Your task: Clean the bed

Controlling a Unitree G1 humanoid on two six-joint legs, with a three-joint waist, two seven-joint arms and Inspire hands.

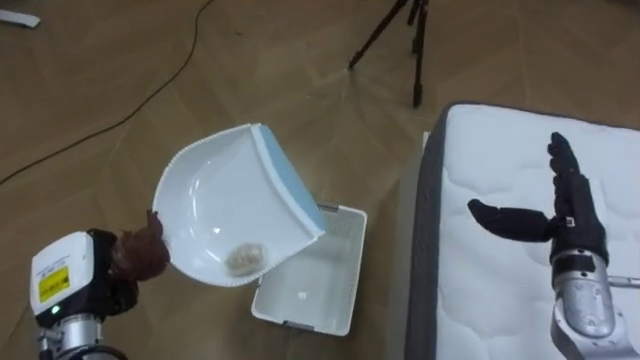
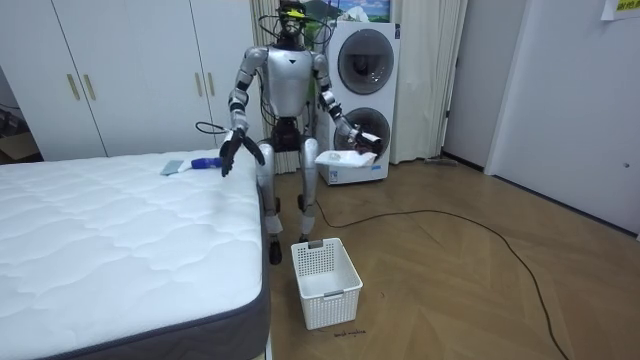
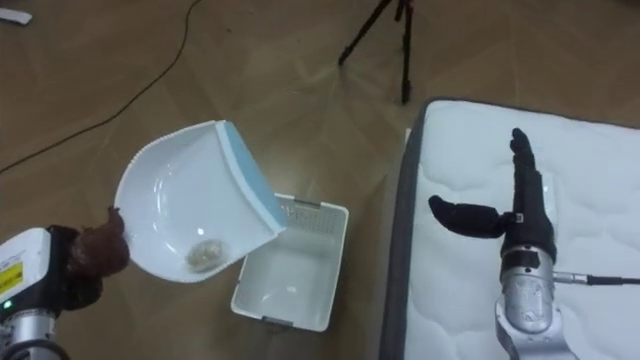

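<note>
My left hand (image 1: pixel 140 255) is shut on the handle of a white dustpan (image 1: pixel 225 205) with a blue front lip. The pan is tilted, and a small pale clump of debris (image 1: pixel 244 259) lies in its low corner. Just beneath its lip a white slatted basket (image 1: pixel 318 270) stands on the floor beside the bed. My right hand (image 1: pixel 565 215) hovers open, fingers straight, over the white quilted mattress (image 1: pixel 500 160). In the room view I stand at the bed's (image 2: pixel 110 240) far corner with the dustpan (image 2: pixel 350 157) held out, and a small brush (image 2: pixel 190 165) lies on the mattress near my right hand (image 2: pixel 232 152).
A dark tripod (image 1: pixel 400 40) stands on the wooden floor beyond the basket. The mattress has a grey side panel (image 1: pixel 422 250) facing the basket. Stacked washing machines (image 2: pixel 362 90) and white wardrobes (image 2: pixel 120 70) are behind me.
</note>
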